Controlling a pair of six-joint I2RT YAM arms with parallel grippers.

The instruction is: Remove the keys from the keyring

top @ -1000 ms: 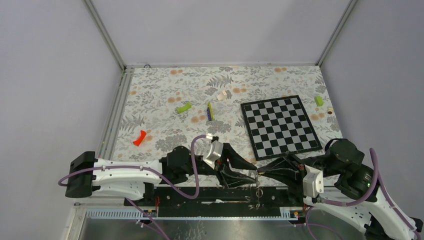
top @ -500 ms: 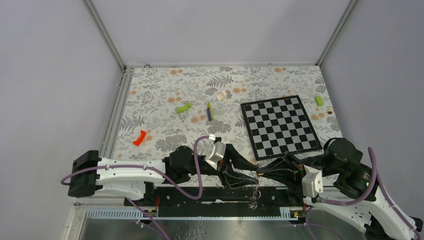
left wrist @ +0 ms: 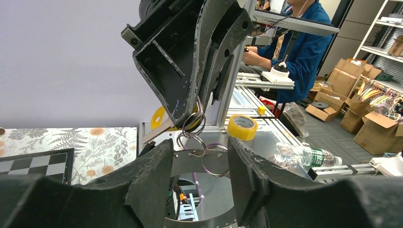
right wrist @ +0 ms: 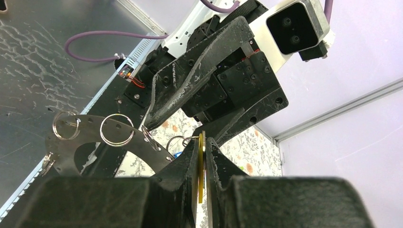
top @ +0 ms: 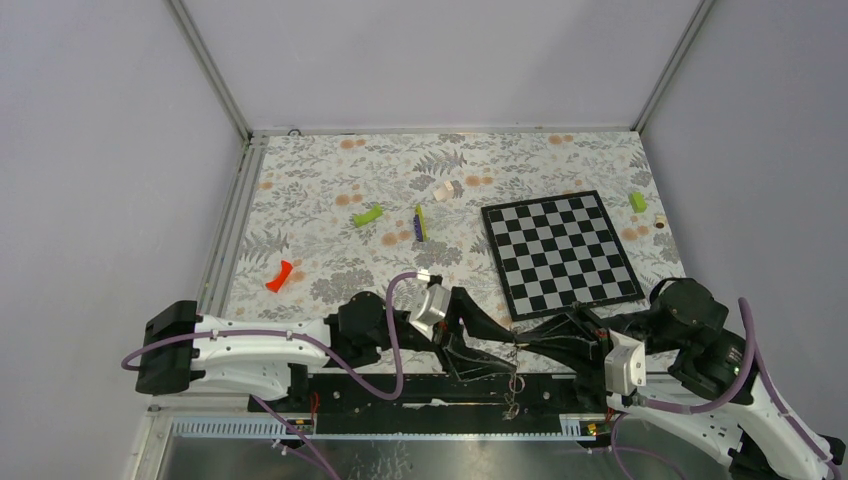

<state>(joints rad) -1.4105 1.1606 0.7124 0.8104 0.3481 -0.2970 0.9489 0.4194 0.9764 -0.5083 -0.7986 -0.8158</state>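
Note:
My right gripper [right wrist: 201, 142] is shut on a yellow key tag [right wrist: 200, 164], seen edge-on between its pads. Small split rings [right wrist: 116, 137] link that key to the keyring [right wrist: 90, 137], a flat dark-grey hoop with holes. A bit of blue shows beside the hoop, too small to identify. In the left wrist view the hoop [left wrist: 190, 164] hangs below the yellow tag [left wrist: 159, 118]. It sits between the spread jaws of my left gripper [left wrist: 199, 142], and I cannot tell whether they touch it. From above, both grippers [top: 490, 355] [top: 517, 343] meet over the near rail, with rings [top: 513, 385] dangling.
A chessboard [top: 560, 253] lies at the right. Lime-green blocks [top: 367, 215] [top: 637, 201], a yellow-green and purple stick [top: 420, 222], a red piece [top: 279, 276] and a pale object [top: 447, 189] are scattered on the floral mat. The black rail [top: 400, 385] runs under the grippers.
My left gripper has edged slightly right toward the right gripper, its jaws a touch wider. The right gripper keeps its hold on the yellow tag, and the hanging rings shifted a little.

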